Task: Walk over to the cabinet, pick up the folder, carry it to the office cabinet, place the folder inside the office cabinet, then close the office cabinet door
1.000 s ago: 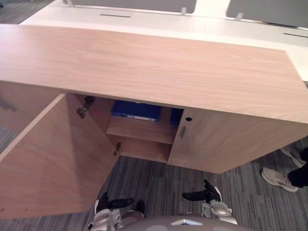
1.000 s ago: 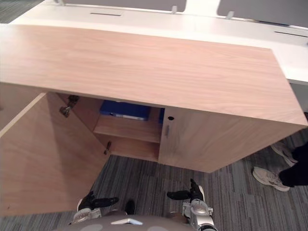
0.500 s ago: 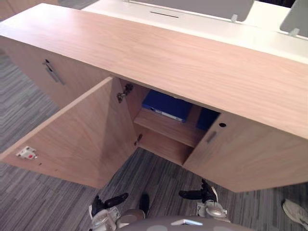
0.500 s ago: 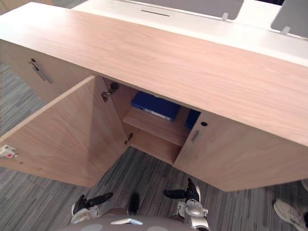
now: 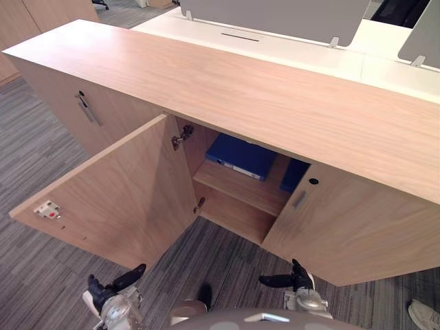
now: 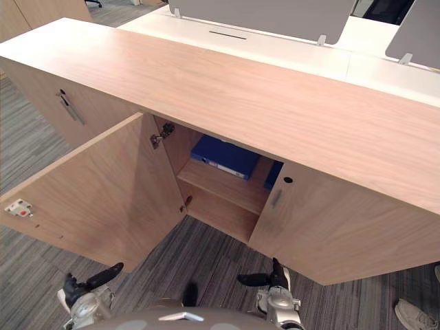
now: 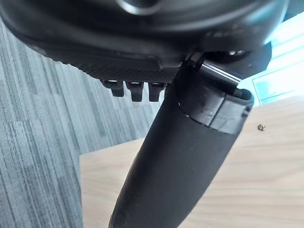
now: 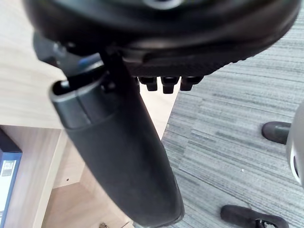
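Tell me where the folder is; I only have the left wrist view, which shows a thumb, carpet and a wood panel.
Observer: The blue folder lies on the upper shelf inside the office cabinet, not in the left hand or the right hand.
Operator: Is the cabinet door shut yet?
Observer: No. The left door stands wide open, swung out over the carpet on the left hand's side.
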